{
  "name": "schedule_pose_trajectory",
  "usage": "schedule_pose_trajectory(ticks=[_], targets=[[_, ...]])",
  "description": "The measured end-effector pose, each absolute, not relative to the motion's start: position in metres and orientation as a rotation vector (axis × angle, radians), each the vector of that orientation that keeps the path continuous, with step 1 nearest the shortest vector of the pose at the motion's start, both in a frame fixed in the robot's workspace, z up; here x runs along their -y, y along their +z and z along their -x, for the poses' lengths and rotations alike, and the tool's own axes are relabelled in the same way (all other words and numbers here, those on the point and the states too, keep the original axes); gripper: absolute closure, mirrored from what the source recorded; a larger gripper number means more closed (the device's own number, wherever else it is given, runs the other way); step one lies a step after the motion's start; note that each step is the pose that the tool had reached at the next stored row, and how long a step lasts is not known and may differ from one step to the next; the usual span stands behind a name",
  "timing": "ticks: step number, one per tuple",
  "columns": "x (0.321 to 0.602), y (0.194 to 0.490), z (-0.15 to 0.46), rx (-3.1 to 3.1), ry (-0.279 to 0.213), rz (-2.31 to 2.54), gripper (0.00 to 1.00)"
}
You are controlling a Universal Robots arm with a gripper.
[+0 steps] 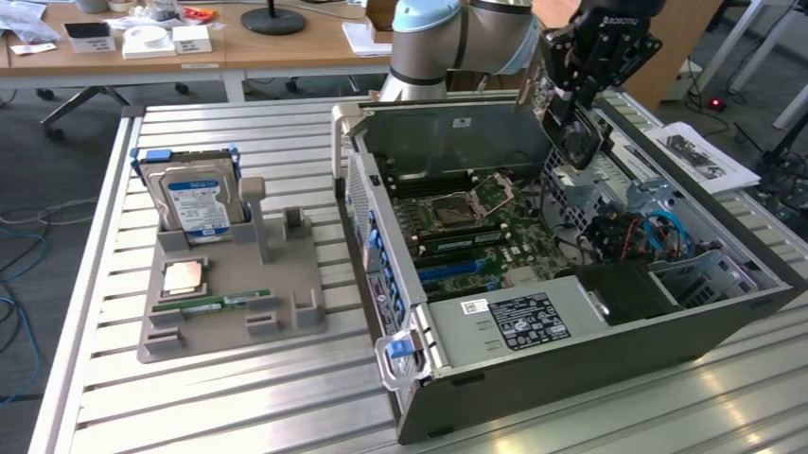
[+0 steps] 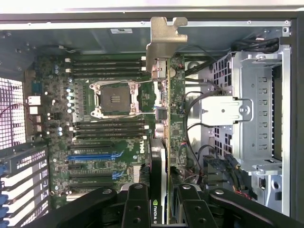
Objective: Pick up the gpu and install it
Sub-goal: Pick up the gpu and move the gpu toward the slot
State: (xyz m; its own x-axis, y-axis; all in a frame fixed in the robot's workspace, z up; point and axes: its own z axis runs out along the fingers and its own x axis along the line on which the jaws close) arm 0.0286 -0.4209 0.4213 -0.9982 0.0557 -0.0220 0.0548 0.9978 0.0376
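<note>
My gripper [image 1: 570,95] hangs above the far right side of the open computer case [image 1: 569,378], shut on the gpu [image 1: 581,142]. The card hangs on edge over the case interior, clear of the motherboard [image 1: 467,222]. In the wrist view the gpu [image 2: 164,118] is seen edge-on, a green board with a dark fan face and a silver end bracket [image 2: 164,40] at its far end. My gripper [image 2: 161,209] clamps the card's near end between its black fingers [image 2: 137,204]. Below lie the motherboard [image 2: 102,137] and its blue expansion slot [image 2: 92,156].
On the exterior view's left, a grey holder [image 1: 227,317] carries a hard drive [image 1: 196,199], a processor chip [image 1: 185,276] and a RAM stick [image 1: 215,304]. Inside the case are the CPU socket [image 2: 115,98], a metal drive cage [image 2: 259,109] and loose cables [image 1: 631,232].
</note>
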Motion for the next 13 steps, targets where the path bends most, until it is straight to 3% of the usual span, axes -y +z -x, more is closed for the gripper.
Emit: schedule_pose_trajectory(ticks=[13], targets=[[0.421, 0.42, -0.048, -3.117, 0.058, -0.083, 0.73]])
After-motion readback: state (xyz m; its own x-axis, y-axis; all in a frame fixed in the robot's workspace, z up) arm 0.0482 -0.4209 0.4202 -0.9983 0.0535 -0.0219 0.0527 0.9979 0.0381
